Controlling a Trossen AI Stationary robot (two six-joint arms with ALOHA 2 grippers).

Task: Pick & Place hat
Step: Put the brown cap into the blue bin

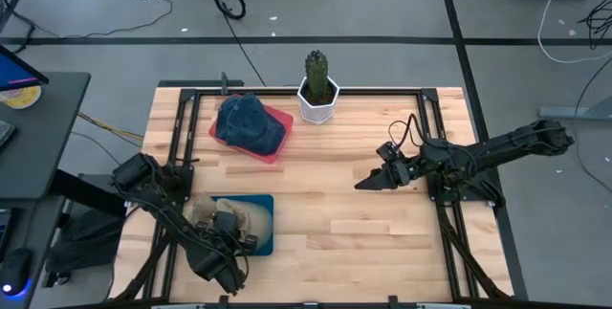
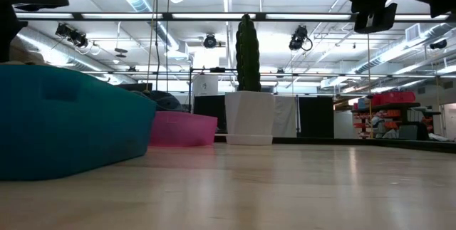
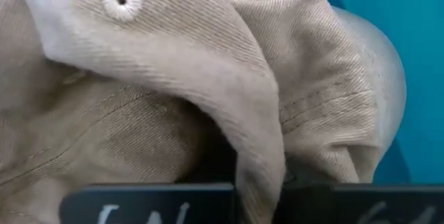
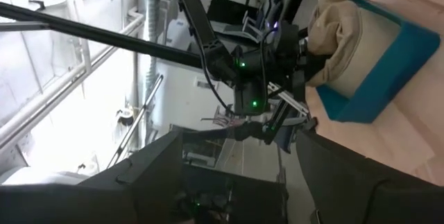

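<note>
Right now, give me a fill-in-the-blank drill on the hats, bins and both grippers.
1. The left gripper is shut on the tan hat, which lies in the ____ bin.
2. The dark blue hat lies on the ____ bin.
3. The right gripper hovers over bare wood with its jaws ____.
4. The white pot holds a ____.

Missing words: blue; pink; open; cactus

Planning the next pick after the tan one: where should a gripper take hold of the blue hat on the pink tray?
Probably from straight above, pinching a raised fold of the blue hat's crown. It lies slumped and soft on the pink tray, its brim not clear, so no firm edge shows. Come from the open table side; the potted cactus stands close beside it.
</note>
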